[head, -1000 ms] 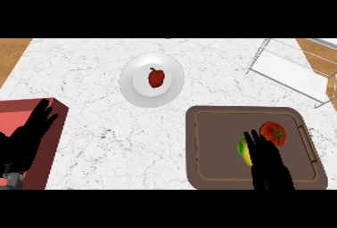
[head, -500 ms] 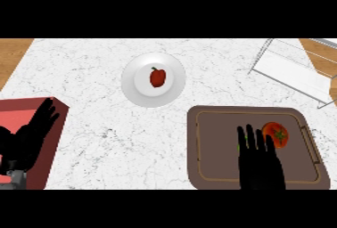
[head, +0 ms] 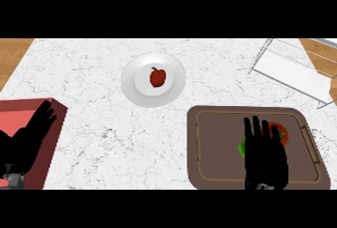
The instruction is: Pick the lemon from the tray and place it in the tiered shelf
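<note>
Reaching over the tray (head: pixel 211 178), right hand (head: pixel 265 156) lies flat, fingers straight, nothing held. Lemon (head: pixel 241 147) mostly hidden under it, only a yellow-green sliver at the hand's left edge; prob. not yet gripped. Red tomato-like item (head: pixel 283 133) just beside, peeking out at the right. Left hand (head: pixel 30 138) rests open over red box (head: pixel 26 111), lower left. Tiered shelf (head: pixel 289 71) upper right, well apart. To do well: centre palm on lemon, curl fingers w/o catching the red neighbour, lift straight up before swinging to the shelf.

Single head view, steeply downward onto counter (head: pixel 99 129); forearms enter bottom edge.
</note>
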`<state>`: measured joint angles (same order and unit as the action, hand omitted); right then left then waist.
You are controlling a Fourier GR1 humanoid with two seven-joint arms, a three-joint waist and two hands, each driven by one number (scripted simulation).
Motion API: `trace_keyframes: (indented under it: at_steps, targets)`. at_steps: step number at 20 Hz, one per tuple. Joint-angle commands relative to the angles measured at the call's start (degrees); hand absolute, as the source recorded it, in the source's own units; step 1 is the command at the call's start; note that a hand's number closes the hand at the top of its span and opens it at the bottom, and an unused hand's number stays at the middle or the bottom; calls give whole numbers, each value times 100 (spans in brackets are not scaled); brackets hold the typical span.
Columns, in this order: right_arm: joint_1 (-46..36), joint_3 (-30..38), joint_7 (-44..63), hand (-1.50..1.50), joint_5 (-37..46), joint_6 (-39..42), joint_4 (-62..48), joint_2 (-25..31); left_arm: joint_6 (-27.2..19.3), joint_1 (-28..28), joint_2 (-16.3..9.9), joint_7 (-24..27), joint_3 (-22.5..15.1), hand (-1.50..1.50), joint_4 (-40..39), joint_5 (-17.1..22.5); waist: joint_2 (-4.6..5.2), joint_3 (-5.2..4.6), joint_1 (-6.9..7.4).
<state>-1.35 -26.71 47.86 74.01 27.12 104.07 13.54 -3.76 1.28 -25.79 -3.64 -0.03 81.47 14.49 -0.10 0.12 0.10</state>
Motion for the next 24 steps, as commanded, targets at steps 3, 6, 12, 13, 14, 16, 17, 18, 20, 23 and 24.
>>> trace_keyframes:
  at_steps: [3, 6, 12, 13, 14, 16, 17, 18, 20, 23, 24]
  targets:
    - [119, 373, -530, -150, 65, -322, -252, 266, 313, -200, 100, 182, 376, 0, -552, -157, 9, -12, -18]
    - [93, 452, -558, -150, 87, -312, -240, 130, 74, 116, 358, -348, 148, 0, 304, -359, 4, -11, -7]
    - [-228, 663, -970, -150, 218, -634, -1033, -75, 352, 175, 406, -233, 514, 0, 315, -459, 6, -12, 5]
    - [20, 806, -1171, -150, 174, -926, -1088, 143, 323, -119, 394, -496, 475, 0, 211, -510, 7, -11, -9]
    - [193, 676, -1245, -150, 288, -1318, -1385, 89, 391, -100, 469, -82, 515, 0, -168, -570, 10, -12, -12]
    - [-246, 772, -1145, -150, 325, -903, -1487, -149, 590, 135, 481, -75, 582, 0, 33, -603, 8, -12, 4]
    - [-315, 963, -1345, -150, 274, -1188, -1804, -57, 573, -62, 409, -278, 749, 0, 25, -476, 10, -11, 4]
    - [-42, 734, -1047, -150, 419, -890, -1370, -191, 401, -27, 631, -350, 588, 0, 183, -668, 7, -12, -6]
    - [-368, 1027, -1365, 150, 252, -1386, -2214, -232, 309, -14, 718, -211, 551, 0, 151, -741, 12, -11, 10]
    - [-179, 995, -1601, 150, 152, -1036, -1660, -58, 664, 84, 562, 132, 807, 0, -209, -680, 9, -13, -6]
    - [-249, 954, -1567, 150, 277, -1183, -1903, -127, 548, -185, 535, -419, 758, 0, 59, -681, 9, -11, -4]
